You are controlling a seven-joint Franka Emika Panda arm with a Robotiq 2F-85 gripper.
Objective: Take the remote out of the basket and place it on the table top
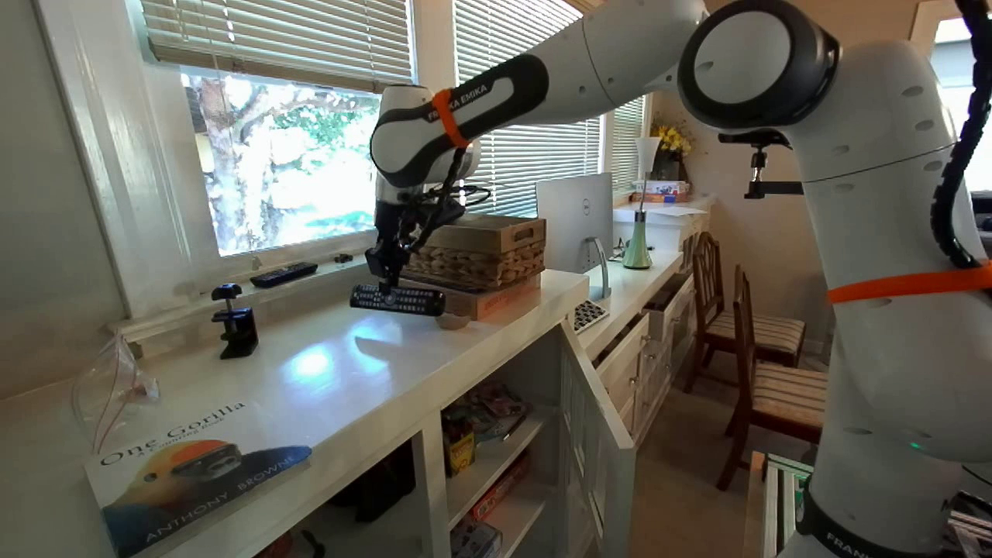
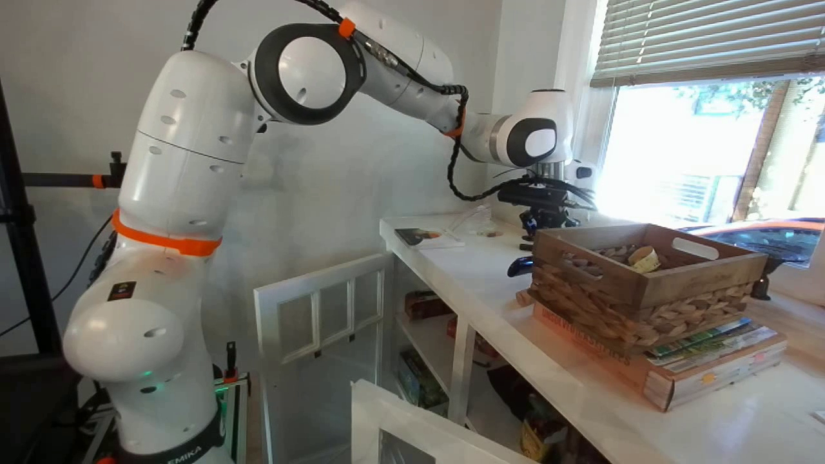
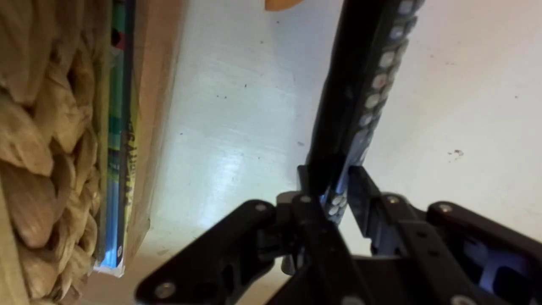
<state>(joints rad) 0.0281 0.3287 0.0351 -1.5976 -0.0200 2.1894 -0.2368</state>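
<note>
Nearest, a picture book (image 1: 198, 473) with the name Anthony Browne on its cover is lying on the white table top (image 1: 325, 395), well apart from the brown woven basket (image 1: 496, 267). A clear plastic bag (image 1: 116, 395) is slumping there too, well apart from the basket. A black clamp (image 1: 242, 333) is standing upright nearer to the basket, and a dark handset (image 1: 284, 274) is lying on the window ledge (image 1: 333, 273), short of the basket. Just beside the basket, the black gripper (image 3: 331, 180) is grasping the slim dark remote (image 1: 399, 300), its 2 fingers clamping it front and back. The remote is being held outside the basket, over the table top, its keys facing away from the basket; whether its lower edge is touching the surface, I cannot tell. The basket is sitting upright on thin books (image 2: 728, 343) and a cardboard box (image 2: 583, 340), a yellowish roll (image 2: 644, 259) lying inside. Beyond the basket, a grey computer monitor (image 1: 562, 232) is standing. Farther past the basket, 2 wooden chairs (image 1: 787, 391) are standing, and yellow flowers (image 1: 673, 139) are rising from a dark vase (image 1: 668, 167).
</note>
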